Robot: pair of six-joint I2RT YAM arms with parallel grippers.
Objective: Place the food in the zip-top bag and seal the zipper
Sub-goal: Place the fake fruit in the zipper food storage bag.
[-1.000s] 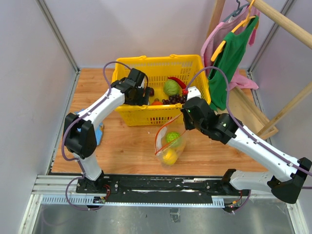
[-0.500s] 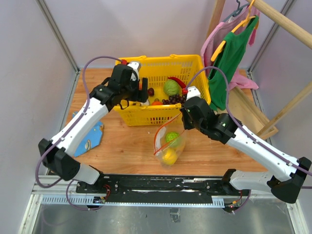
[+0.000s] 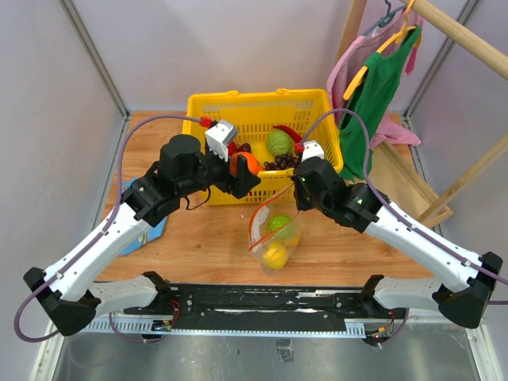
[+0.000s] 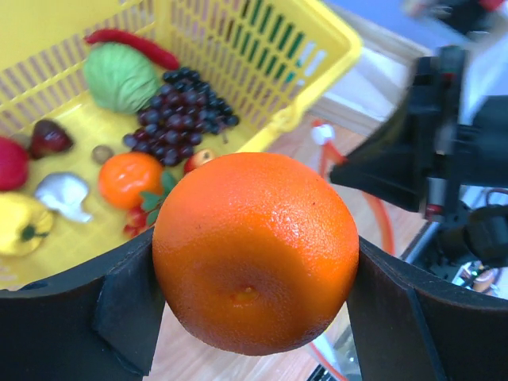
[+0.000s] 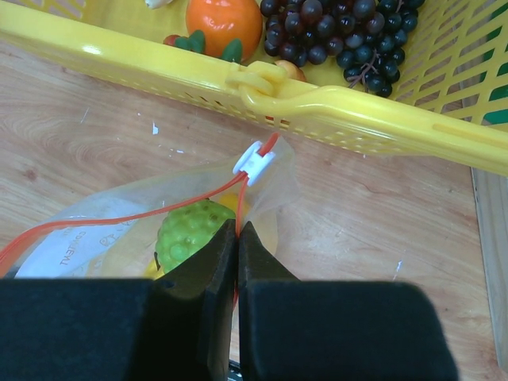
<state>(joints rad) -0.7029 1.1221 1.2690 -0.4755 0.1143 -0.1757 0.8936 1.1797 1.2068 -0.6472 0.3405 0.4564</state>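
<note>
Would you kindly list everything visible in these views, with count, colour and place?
basket: one, yellow, far side of table
orange: one, orange, held aloft near basket's front
zip-top bag: one, clear, on table before basket
zipper: one, red-orange, bag's edge
green piece: one, green, inside bag
yellow fruit: two, yellow, inside bag
grapes: one bunch, dark purple, in basket
leafy vegetable: one, green, in basket
chili: one, red, in basket
tangerine: one, orange, in basket
garments: two, green and pink, hanging at right
left gripper: one, black, closed on orange
right gripper: one, black, shut on zip-top bag's edge
</note>
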